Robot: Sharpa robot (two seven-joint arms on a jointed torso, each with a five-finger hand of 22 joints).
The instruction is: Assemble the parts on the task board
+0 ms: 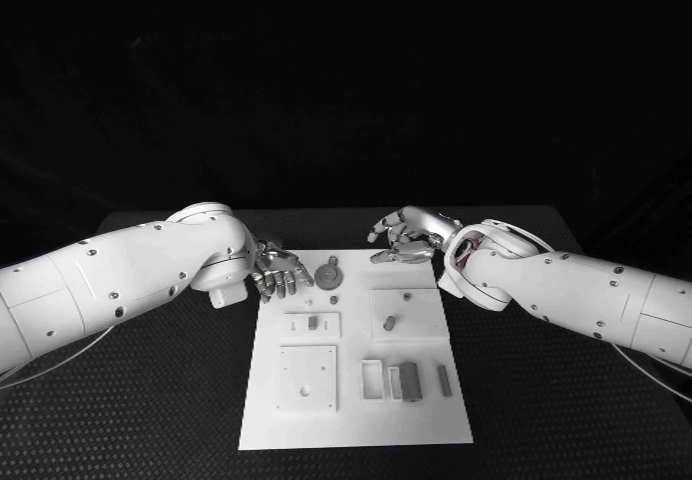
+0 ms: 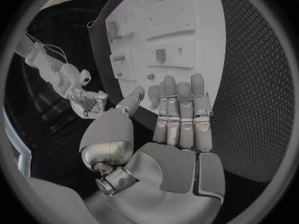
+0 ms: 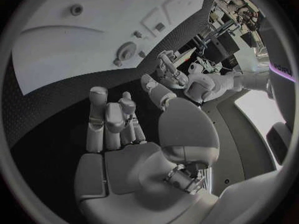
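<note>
Task board lies flat at the middle of the black table, long axis running 12 to 6 o'clock in the head view. Grey parts on it: a round disc-shaped part near the far left of the board, with a smaller piece just at its 6 o'clock whose form cannot be made out; a short peg in a raised square block at board centre-left; a second peg on a larger plate to its 3 o'clock; a large square plate at lower left; a block and a flat-lying bar beside two open white boxes at lower right. Left hand is at the board's far left edge, about 9 o'clock of the disc, fingers straight and slightly apart, holding nothing; the left wrist view confirms an empty palm over the board edge. Right hand is at the board's far right corner, fingers curled inward; its wrist view shows nothing in its grasp, and the fingertips do not touch the board. Table surface is a dark textured mat. Surroundings beyond the table's far edge are black and unreadable.
</note>
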